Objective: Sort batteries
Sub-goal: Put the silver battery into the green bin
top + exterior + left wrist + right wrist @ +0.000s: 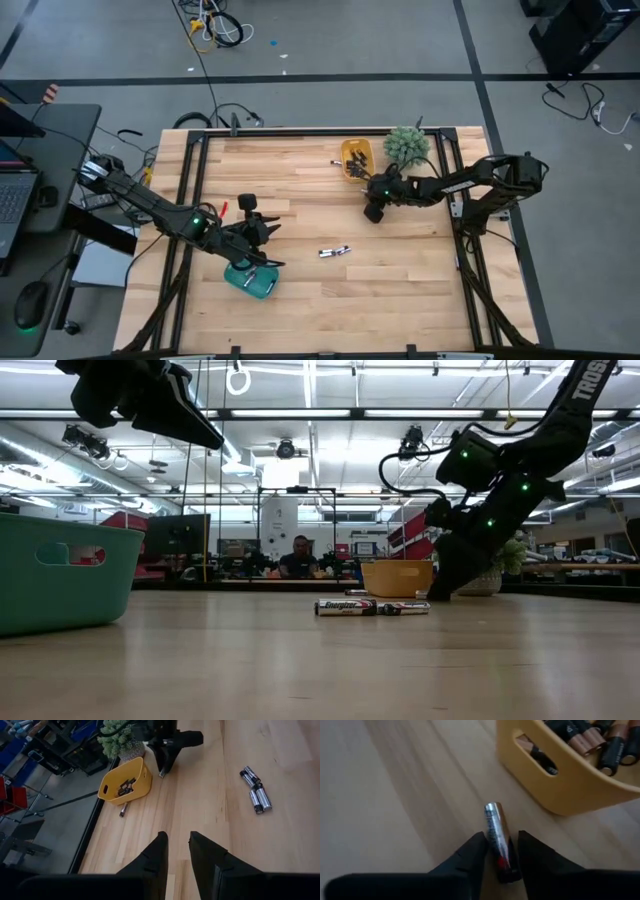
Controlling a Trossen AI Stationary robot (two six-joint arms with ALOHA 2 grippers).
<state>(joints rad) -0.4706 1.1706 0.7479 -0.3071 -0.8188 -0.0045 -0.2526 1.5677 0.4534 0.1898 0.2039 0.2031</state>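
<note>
The right gripper (501, 851) is down at the table just beside the yellow tray (356, 159), at about its 5 o'clock in the high view, with its fingers narrowed around a silvery battery (498, 832) lying between them; whether the grip is firm yet cannot be told. The left gripper (177, 851) hovers empty, fingers slightly apart, over bare table beyond the teal bin (249, 278), probably waiting. More loose batteries (334, 252) lie mid-table; dark cells already fill the yellow tray.
</note>
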